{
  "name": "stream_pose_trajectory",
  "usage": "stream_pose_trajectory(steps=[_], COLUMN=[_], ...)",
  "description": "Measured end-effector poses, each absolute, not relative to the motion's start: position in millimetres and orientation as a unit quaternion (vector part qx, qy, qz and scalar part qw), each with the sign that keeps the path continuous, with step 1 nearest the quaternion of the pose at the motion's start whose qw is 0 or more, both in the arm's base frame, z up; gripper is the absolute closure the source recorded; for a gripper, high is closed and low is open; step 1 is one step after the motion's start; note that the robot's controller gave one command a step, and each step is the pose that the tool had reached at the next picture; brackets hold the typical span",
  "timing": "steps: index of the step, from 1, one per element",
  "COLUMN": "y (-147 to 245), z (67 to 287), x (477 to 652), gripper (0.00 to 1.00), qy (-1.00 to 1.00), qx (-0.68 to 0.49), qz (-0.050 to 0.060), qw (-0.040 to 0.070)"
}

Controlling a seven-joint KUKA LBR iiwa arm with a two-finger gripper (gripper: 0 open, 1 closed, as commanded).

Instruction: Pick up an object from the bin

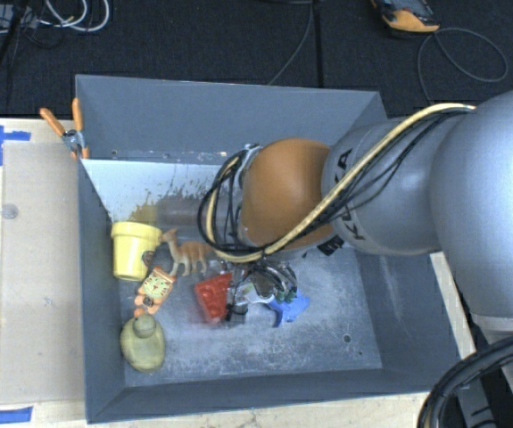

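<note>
My gripper (254, 292) is low in the middle of the bin, mostly hidden under the arm's orange cover. A red blocky thing (210, 297) lies right against its left side. A small blue plastic piece (290, 308) lies just to its right. A tan toy animal (186, 254) stands a little up and left of the red thing. Whether anything is in the gripper's grasp is hidden.
A yellow cup (134, 249) lies on its side by the left wall. Below it are a small orange and yellow toy (153, 290) and an olive-green round bottle (144, 342) near the front left corner. The arm covers much of the back of the bin's right half.
</note>
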State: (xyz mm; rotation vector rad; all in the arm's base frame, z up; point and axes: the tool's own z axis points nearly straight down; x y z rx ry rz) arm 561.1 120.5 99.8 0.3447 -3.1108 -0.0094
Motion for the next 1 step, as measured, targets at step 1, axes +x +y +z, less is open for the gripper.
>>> stream_pose_trajectory(steps=[1], y=[120.9], z=[123.8], x=[561.9], gripper=[1.00], qy=[-0.994], qx=[0.110], qz=[-0.003], qw=[0.004])
